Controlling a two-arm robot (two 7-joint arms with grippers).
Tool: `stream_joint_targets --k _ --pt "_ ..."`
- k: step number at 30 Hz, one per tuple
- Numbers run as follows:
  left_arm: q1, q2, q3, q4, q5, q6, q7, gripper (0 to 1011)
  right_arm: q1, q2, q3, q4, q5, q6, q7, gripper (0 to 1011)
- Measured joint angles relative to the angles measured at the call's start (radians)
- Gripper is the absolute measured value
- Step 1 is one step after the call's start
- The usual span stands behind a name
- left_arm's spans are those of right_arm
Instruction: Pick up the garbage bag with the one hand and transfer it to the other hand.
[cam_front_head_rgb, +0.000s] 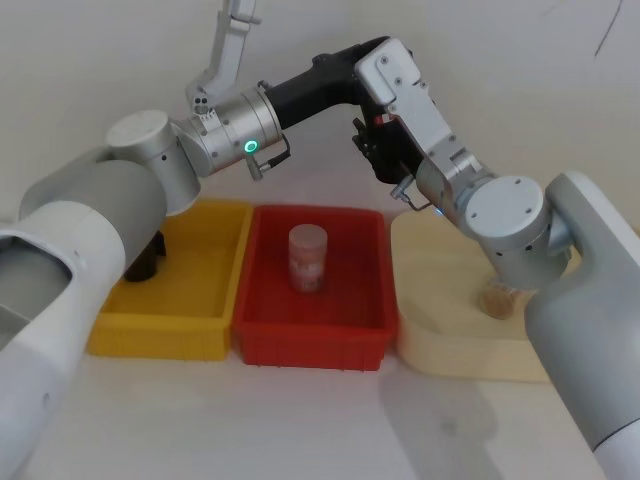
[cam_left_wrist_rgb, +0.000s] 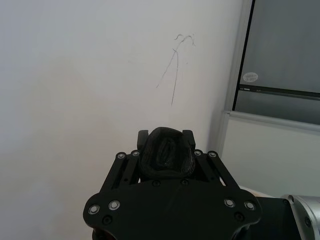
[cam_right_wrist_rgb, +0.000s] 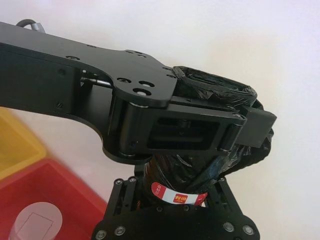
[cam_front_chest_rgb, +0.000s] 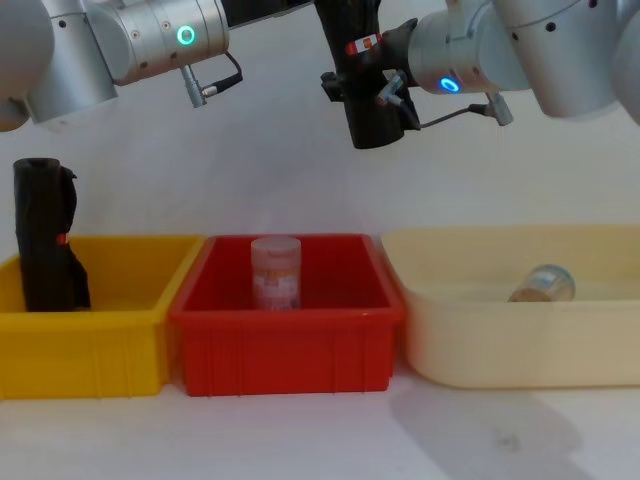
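The garbage bag (cam_front_chest_rgb: 366, 112), a tall black roll with a red-and-white label (cam_right_wrist_rgb: 177, 196), hangs upright in the air above the red bin (cam_front_chest_rgb: 285, 345). My left gripper (cam_right_wrist_rgb: 215, 107), on the green-ringed arm, is shut on the roll's top end (cam_left_wrist_rgb: 167, 155). My right gripper (cam_front_chest_rgb: 370, 85), on the blue-ringed arm, comes in from the right and grips the roll lower down at the label, its fingers (cam_right_wrist_rgb: 125, 187) pressed to both sides. Both arms meet high over the bins in the head view, where the right gripper (cam_front_head_rgb: 385, 150) partly hides the roll.
A second black roll (cam_front_chest_rgb: 45, 235) stands at the far left of the yellow bin (cam_front_chest_rgb: 110, 350). A clear jar (cam_front_chest_rgb: 275, 272) stands in the red bin. The cream bin (cam_front_chest_rgb: 520, 340) on the right holds a jar lying down (cam_front_chest_rgb: 540, 285). A white wall is behind.
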Motion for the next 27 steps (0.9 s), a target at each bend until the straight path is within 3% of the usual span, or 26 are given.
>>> stream_joint_targets --k 17,20,21,25,27 --pt "0.000 0.000 0.000 0.000 0.000 0.000 0.000 381 0.001 -0.002 0.001 0.004 -0.002 -0.002 -0.003 539" --pt "0.000 0.000 0.000 0.000 0.000 0.000 0.000 424 0.002 -0.002 0.001 0.005 -0.002 -0.002 -0.003 538" --pt "0.000 0.000 0.000 0.000 0.000 0.000 0.000 485 0.002 -0.002 0.001 0.005 -0.002 -0.002 -0.003 538" --pt "0.000 0.000 0.000 0.000 0.000 0.000 0.000 555 0.002 -0.003 0.001 0.005 -0.002 -0.002 -0.003 537" --pt "0.000 0.000 0.000 0.000 0.000 0.000 0.000 637 0.002 -0.003 0.001 0.005 -0.002 -0.002 -0.003 537"
